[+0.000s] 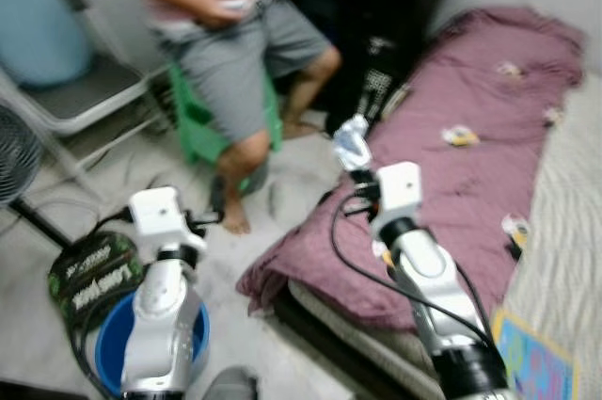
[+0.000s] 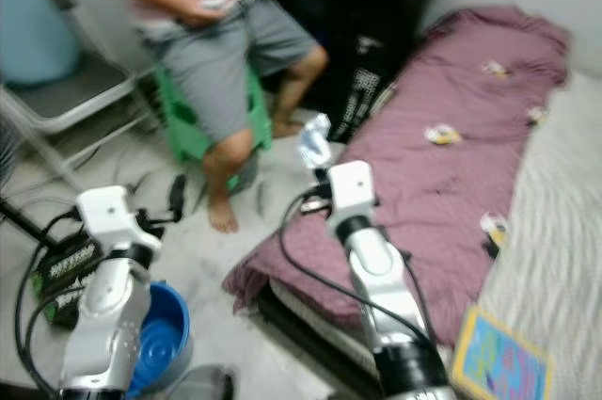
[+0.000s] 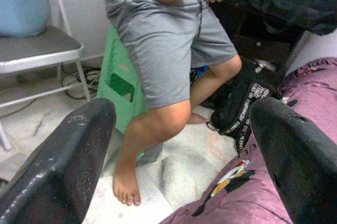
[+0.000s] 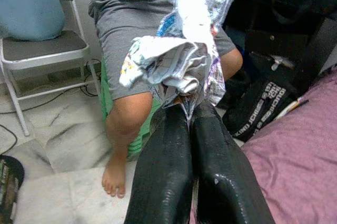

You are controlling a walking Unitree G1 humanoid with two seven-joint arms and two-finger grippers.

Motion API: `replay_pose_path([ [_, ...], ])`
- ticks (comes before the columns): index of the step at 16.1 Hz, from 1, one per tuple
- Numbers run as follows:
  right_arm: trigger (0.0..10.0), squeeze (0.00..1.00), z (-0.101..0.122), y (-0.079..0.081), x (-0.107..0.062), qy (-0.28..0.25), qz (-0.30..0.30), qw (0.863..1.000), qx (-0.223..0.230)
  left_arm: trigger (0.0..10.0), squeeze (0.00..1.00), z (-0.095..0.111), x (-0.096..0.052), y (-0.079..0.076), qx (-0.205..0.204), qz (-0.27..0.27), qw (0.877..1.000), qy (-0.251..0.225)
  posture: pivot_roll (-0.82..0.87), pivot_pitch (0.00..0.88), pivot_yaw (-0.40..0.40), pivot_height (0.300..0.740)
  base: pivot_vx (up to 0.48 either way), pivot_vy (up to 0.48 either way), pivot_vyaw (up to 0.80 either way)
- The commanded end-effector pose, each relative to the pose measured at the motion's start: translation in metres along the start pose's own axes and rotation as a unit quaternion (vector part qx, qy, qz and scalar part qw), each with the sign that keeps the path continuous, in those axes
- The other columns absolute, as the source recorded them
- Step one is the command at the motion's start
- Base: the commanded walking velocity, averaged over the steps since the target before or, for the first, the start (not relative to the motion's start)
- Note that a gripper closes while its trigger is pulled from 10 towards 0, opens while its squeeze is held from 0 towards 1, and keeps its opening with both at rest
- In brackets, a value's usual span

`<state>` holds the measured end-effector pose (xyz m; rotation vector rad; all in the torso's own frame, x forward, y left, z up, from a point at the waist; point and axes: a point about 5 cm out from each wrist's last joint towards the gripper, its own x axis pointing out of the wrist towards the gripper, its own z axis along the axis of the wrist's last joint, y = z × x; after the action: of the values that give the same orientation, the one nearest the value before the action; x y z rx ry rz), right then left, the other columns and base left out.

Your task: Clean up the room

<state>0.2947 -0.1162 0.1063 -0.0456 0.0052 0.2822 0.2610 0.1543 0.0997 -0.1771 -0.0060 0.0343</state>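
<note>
Right wrist view: my right fingers (image 4: 192, 113) were clenched on a crumpled wrapper (image 4: 181, 50), which stood up from their tips, clear of the floor. Left eye view: that wrapper (image 1: 352, 143) was held up beside the near edge of the bed, over the hanging hem of the purple blanket (image 1: 451, 184); small figures were printed on the blanket. Left wrist view: my left fingers (image 3: 58, 166) were spread wide apart and held nothing, aimed toward a person's leg (image 3: 150, 129). The person sat on a green stool (image 1: 199, 127), holding a white object in both hands. A blue bucket (image 1: 111, 344) stood on the floor under my left arm, beside a dark green bag (image 1: 89, 273). A folding chair (image 3: 37, 55) stood near the wall.
</note>
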Motion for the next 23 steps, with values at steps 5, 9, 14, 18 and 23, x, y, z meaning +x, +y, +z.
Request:
replay_pose_path([
  [5,10.0,0.0,0.0041,0.0063,0.0027,-0.01,0.011,1.0,0.007,10.0,0.0,0.0005,0.0002,0.0061,0.01,0.01,1.0,0.001,0.05,0.033,-0.045,0.74,0.0,0.0,0.8],
  [9,10.0,0.0,0.0039,0.007,0.0041,-0.01,0.014,1.0,0.007,10.0,0.0,0.0009,0.0015,0.0055,0.011,0.009,1.0,-0.001,0.05,0.025,-0.047,0.74,0.0,0.0,0.8],
  [14,10.0,0.0,0.0044,0.0067,0.0051,-0.013,0.014,1.0,0.006,10.0,0.0,0.0007,0.0026,0.0053,0.01,0.01,1.0,-0.002,0.05,0.015,-0.046,0.74,0.0,0.0,0.8],
  [18,10.0,0.0,0.0048,0.0057,0.0051,-0.016,0.01,1.0,0.007,10.0,0.0,0.0003,0.003,0.0047,0.012,0.008,1.0,-0.003,0.05,0.01,-0.047,0.74,0.0,0.0,0.8],
  [23,10.0,0.0,0.0054,0.0059,0.0058,-0.016,0.009,1.0,0.01,10.0,0.0,0.001,0.0035,0.0049,0.012,0.01,1.0,-0.003,0.05,0.023,-0.046,0.74,0.0,0.0,0.8],
])
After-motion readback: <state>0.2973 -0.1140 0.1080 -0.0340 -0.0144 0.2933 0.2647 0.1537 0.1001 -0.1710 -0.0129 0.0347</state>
